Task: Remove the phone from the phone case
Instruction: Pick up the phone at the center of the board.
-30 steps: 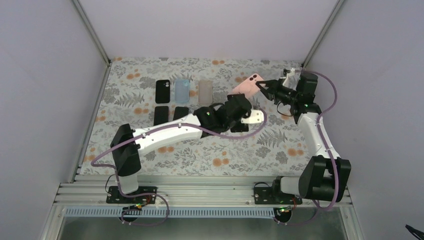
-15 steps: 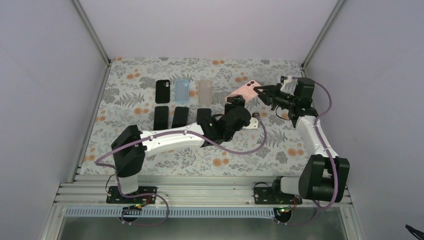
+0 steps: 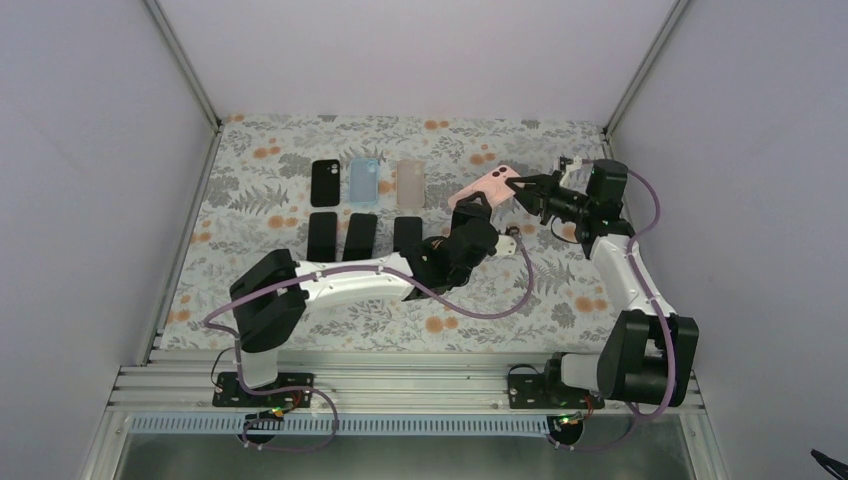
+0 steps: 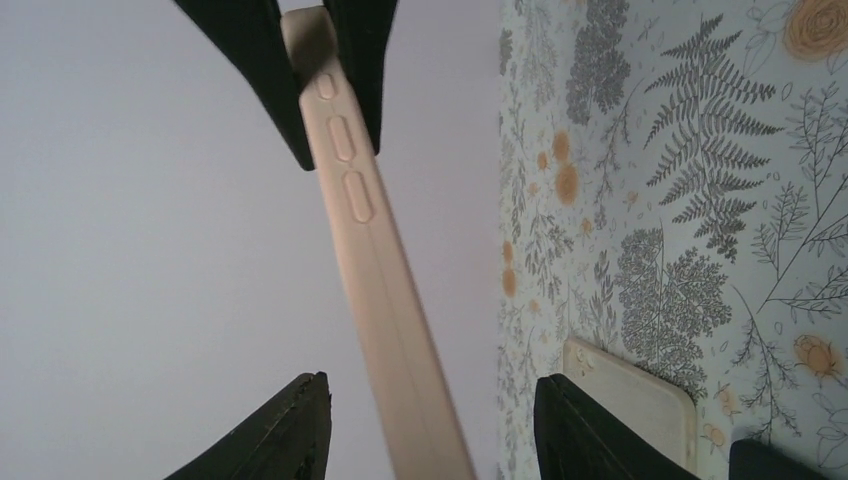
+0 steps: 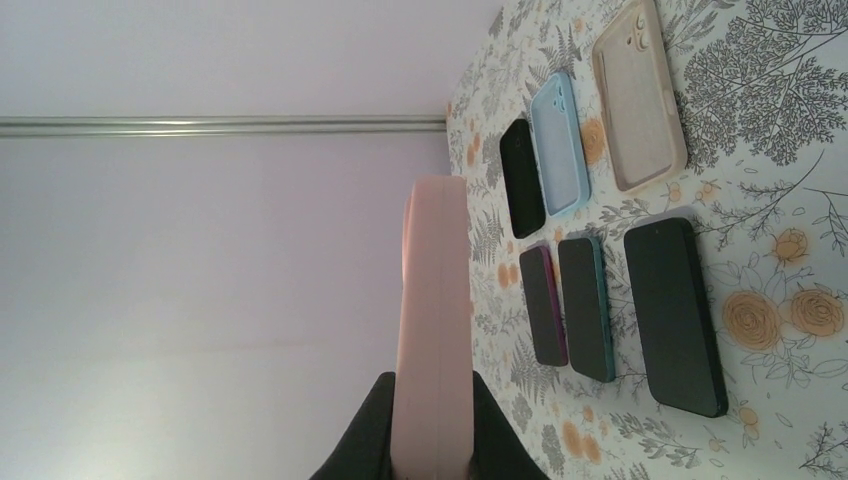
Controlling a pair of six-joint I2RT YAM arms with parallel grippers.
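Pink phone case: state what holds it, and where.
The right gripper clamps the pink phone case at its camera end; the left gripper straddles the other end without touching.

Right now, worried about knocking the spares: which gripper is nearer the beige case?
Left. The left gripper hangs just right of the beige case, straddling the pink cased phone; the right gripper is farther right, clamped on that phone's other end.

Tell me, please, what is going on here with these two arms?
The right gripper holds the pink phone case up in the air by one end. The left gripper, open, straddles the other end, not yet gripping it. Three cases and three phones lie on the table.
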